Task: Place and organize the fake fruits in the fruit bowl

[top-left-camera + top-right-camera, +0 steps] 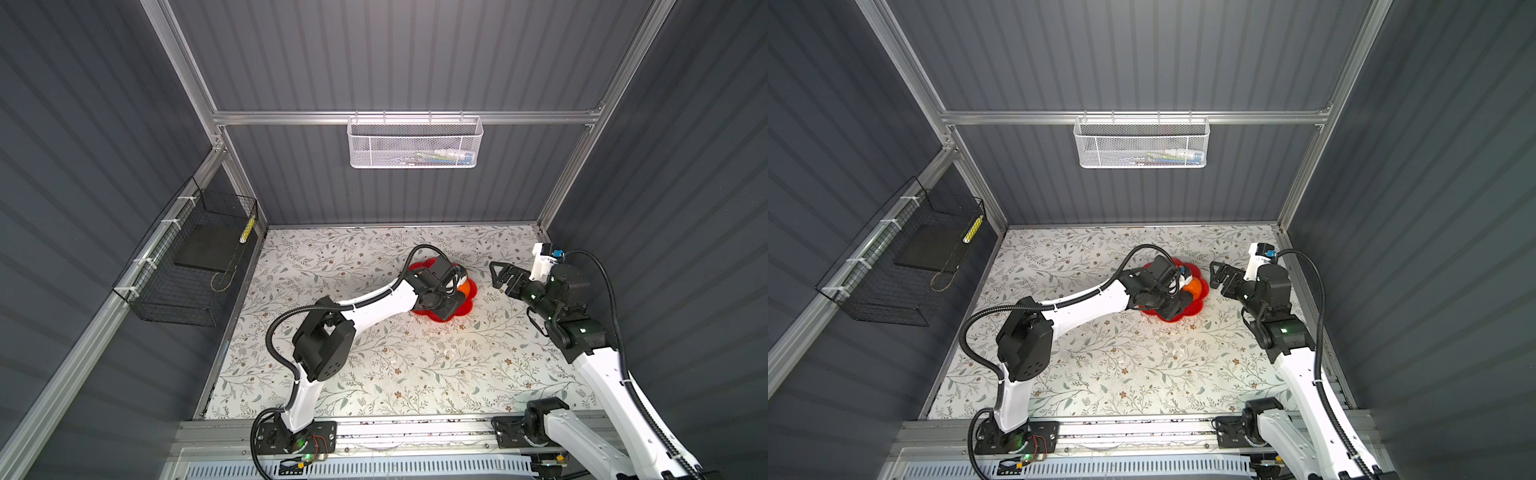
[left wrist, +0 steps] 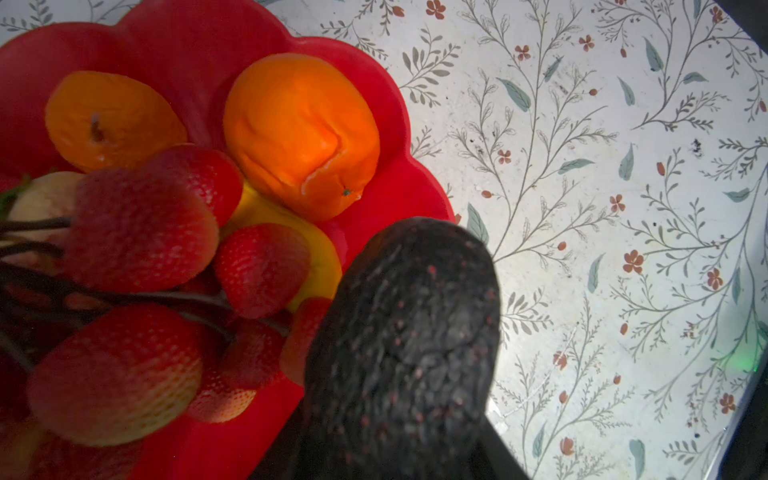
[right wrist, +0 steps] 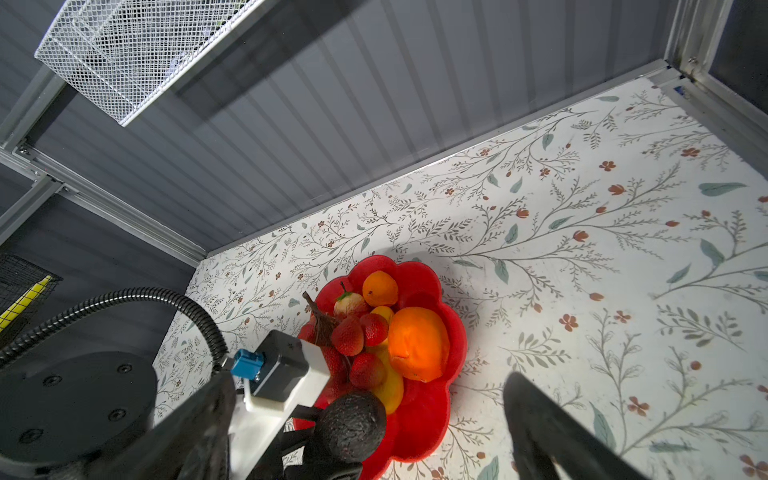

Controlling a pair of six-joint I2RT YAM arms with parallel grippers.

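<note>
The left gripper (image 1: 448, 306) is clamped tight on the dark, wrinkled, egg-shaped plastic avocado (image 2: 407, 345), which hangs over the free front part of the shallow glossy red flower-shaped fruit bowl (image 3: 453, 332); the bowl sits toward 1 o'clock from the table's middle in both top views. Let go here, the avocado would likely land inside the bowl and rest there among the fruit. The bowl is crowded: the bunch of red plastic strawberries (image 2: 137, 228) on dark stems, the yellow oblong fruit (image 2: 320, 257), the small orange (image 2: 108, 120) and the large dented orange (image 2: 299, 133) fill all but its front; a push inward could knock one out. The right gripper (image 1: 496, 275) hovers wide open and empty at the bowl's 3 o'clock, near enough to clash.
</note>
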